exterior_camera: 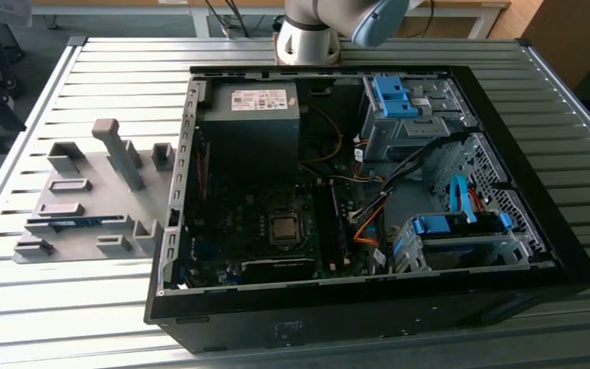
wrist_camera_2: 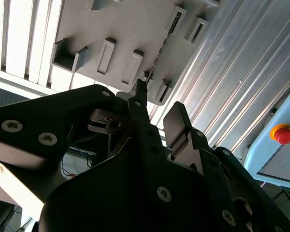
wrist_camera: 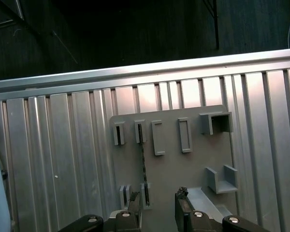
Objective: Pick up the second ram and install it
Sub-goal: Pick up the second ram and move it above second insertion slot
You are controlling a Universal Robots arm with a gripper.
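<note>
**Second ram: reach for the pick, stick not yet gripped**

- **Second ram (wrist_camera: 142,159):** it is standing on edge in the slots of the grey holder tray (wrist_camera: 183,169), which is resting on the slatted surface (wrist_camera: 63,169). In the exterior view the second ram (exterior_camera: 64,224) is showing as a blue-green strip on the exterior view's left, well apart from the open computer case (exterior_camera: 377,315).
- **Tool (wrist_camera: 157,195):** it is hanging above the tray with fingers apart, gripping nothing. The stick's near end is sitting between them, closer to one finger (wrist_camera: 134,198).
- **Step, as judged:** the reach for the pick is in hand. A grasp is calling for centring across the thin edge and a straight descent.
- **Clearance:** raised slot blocks are crowding the stick on both sides, while the room above it is lying open.
</note>
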